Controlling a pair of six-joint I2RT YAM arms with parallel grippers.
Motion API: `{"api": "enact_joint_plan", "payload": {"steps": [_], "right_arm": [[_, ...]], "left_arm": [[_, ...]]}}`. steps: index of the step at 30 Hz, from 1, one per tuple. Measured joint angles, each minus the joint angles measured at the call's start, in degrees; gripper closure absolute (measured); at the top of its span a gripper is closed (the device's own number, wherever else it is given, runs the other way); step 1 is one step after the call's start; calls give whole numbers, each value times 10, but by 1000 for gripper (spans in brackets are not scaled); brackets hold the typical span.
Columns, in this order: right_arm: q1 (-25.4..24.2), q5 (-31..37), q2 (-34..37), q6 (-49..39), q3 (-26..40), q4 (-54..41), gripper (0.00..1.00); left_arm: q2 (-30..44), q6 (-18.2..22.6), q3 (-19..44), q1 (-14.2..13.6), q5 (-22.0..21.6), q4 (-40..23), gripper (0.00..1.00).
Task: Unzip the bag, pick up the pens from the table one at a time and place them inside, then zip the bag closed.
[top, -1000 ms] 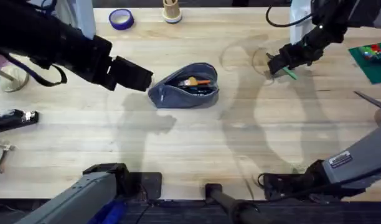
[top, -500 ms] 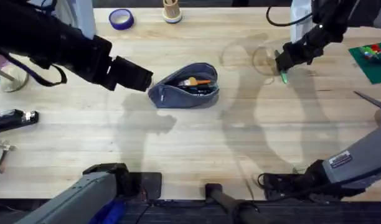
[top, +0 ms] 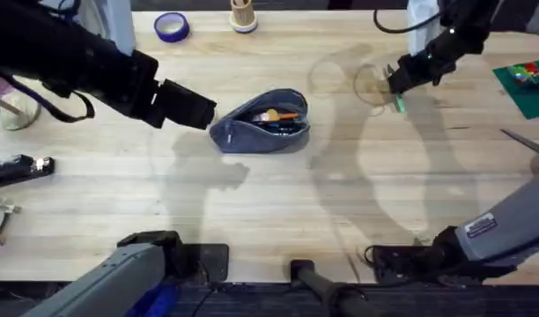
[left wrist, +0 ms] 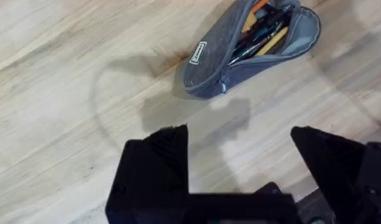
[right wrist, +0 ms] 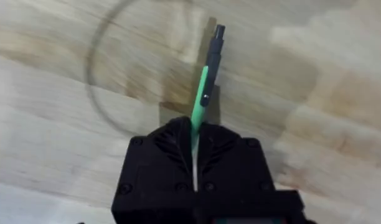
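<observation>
- Bag (top: 261,121): grey-blue pouch lying on the table (top: 269,211) a little left of centre, nearer the far edge than the near one. Zipper open, mouth gaping; orange and dark pens or pencils lie inside it.
- From the left wrist view, the same bag (left wrist: 249,50) lies on its side, a small label on the fabric, the zipper pull at its near end.
- Left gripper (top: 192,109): just beside the bag's left end, not touching it. Fingers (left wrist: 159,163) spread wide apart, nothing between them, bare wood below.
- Right gripper (top: 400,79): over the far right part of the table, near the far edge, well apart from the bag.
- Green pen (right wrist: 202,99): pinched between the right gripper's closed fingers, dark tip sticking out past them. A short green end (top: 398,105) pokes from under the gripper as seen from overhead.
- Faint ring-shaped shadow (top: 372,84) on the wood right beside the pen.
- Blue tape roll (top: 171,27) at the far edge, left of centre.
- Green board (top: 527,84) with small coloured pieces at the far right edge.
</observation>
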Motion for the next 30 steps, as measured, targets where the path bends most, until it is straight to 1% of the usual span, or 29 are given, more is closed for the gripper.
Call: {"api": "enact_joint_plan", "payload": {"steps": [5, 12, 23, 30], "right_arm": [[30, -27, -13, -52, 8, -5, 968], [85, -83, -75, -142, 10, -5, 968], [139, -204, -164, -285, 12, -5, 967], [178, -301, -181, -372, 13, -5, 968]], "left_arm": [[0, 0, 0, 0, 0, 0, 6], [0, 0, 0, 0, 0, 0, 6], [0, 0, 0, 0, 0, 0, 4], [0, 0, 0, 0, 0, 0, 5]]}}
